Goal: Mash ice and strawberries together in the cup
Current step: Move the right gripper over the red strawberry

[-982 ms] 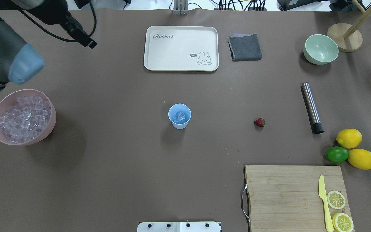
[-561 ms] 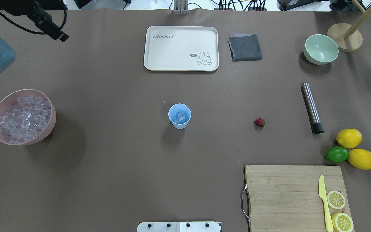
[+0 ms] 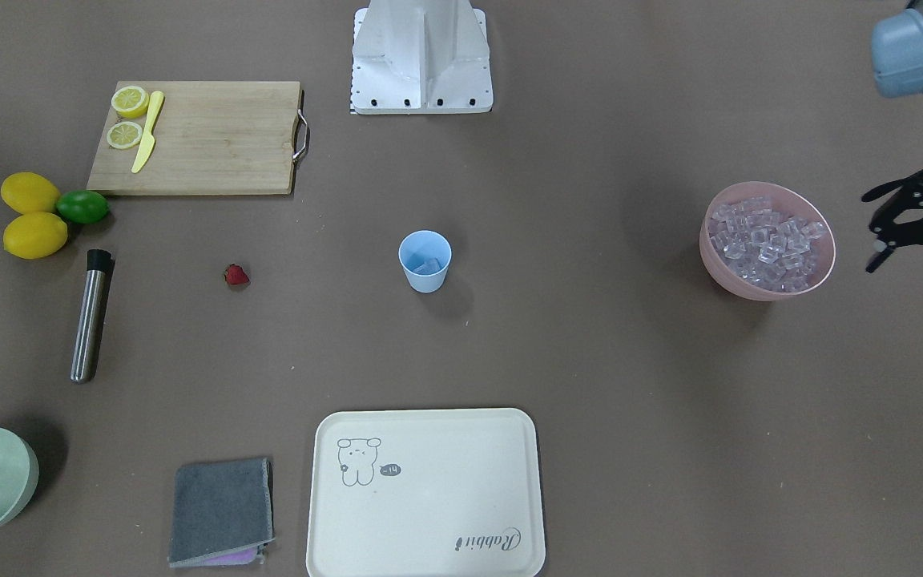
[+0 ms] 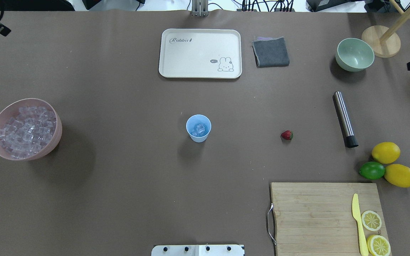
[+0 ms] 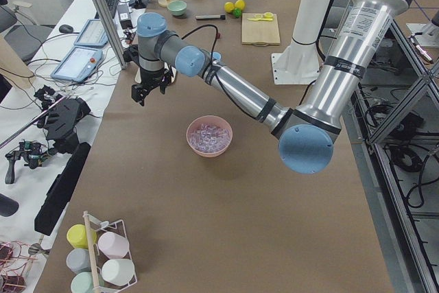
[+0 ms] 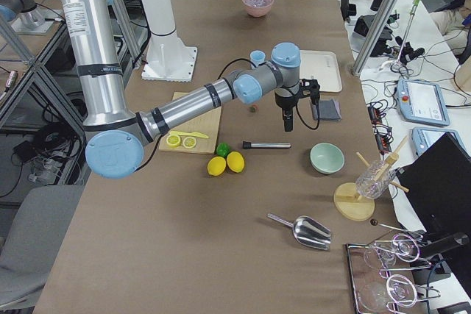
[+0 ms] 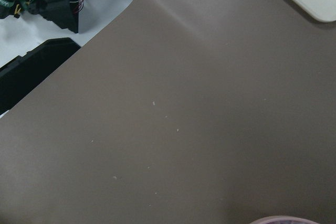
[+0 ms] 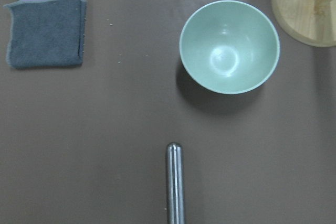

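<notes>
The light-blue cup [image 4: 198, 128] stands upright mid-table with a few ice cubes [image 4: 200, 130] inside. A pink bowl [image 4: 56, 121] at the left holds many more ice cubes [image 4: 23, 129]. The strawberry [image 4: 287, 135] lies on the table to the cup's right, apart from it. My left gripper [image 3: 872, 231] hangs open and empty past the pink bowl, above the table's far left part. My right gripper [image 6: 288, 124] hovers above the steel muddler [image 4: 345, 119] and the green bowl [image 4: 354, 54]. It is open.
A cream tray [image 4: 200, 53] and a grey cloth [image 4: 271, 52] lie at the far side. A cutting board [image 4: 311, 217] with a yellow knife [image 4: 358, 224] and lemon slices sits front right. Lemons and a lime [image 4: 371, 170] lie beside it.
My left arm has pulled back to the left, almost out of the overhead view and away from the pink bowl. A dark part of my right arm now shows at the right edge.
</notes>
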You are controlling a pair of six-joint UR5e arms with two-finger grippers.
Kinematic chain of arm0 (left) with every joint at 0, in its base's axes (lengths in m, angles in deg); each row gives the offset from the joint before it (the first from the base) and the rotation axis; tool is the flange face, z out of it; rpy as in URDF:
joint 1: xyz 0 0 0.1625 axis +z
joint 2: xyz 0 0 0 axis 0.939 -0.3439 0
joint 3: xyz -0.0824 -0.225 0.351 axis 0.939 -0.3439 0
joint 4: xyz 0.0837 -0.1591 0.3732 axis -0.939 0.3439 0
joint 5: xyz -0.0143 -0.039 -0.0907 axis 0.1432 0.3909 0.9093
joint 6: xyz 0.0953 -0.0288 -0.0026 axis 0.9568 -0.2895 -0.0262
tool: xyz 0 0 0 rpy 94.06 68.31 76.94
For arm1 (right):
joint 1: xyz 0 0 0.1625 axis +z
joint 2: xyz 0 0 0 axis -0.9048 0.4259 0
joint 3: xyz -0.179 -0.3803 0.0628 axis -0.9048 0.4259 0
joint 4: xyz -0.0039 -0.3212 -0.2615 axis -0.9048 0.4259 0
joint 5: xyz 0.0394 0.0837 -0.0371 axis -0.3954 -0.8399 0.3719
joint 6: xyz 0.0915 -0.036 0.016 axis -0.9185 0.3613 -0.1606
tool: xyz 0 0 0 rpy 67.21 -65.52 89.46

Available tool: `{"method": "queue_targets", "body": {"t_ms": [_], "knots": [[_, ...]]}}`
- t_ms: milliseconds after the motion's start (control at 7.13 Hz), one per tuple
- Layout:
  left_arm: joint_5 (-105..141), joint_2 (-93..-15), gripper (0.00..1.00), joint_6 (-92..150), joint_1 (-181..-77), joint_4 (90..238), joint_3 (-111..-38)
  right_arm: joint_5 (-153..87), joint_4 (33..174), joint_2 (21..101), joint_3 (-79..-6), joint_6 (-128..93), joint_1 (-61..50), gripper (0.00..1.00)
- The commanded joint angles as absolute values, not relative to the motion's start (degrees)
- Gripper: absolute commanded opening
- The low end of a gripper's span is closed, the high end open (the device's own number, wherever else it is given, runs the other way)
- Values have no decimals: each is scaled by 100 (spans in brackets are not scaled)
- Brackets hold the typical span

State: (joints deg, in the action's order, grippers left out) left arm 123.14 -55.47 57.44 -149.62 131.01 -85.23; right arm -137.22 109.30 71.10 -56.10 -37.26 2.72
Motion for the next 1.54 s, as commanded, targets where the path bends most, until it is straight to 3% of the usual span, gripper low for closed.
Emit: {"method": "queue_targets", "body": {"t_ms": [0, 842, 1403], "knots": [[12076, -5340, 97, 5839, -14995, 12993, -8537, -13417, 10799, 6624, -5621, -4708, -464, 100], [12067, -5471, 97, 5839, -14969, 13010, -8546, -12582, 10791, 6525, -5568, -5994, -2135, 100], [12058, -5463, 97, 5848, -14969, 13054, -8572, -12264, 10799, 6446, -5244, -6427, -2602, 99]]}}
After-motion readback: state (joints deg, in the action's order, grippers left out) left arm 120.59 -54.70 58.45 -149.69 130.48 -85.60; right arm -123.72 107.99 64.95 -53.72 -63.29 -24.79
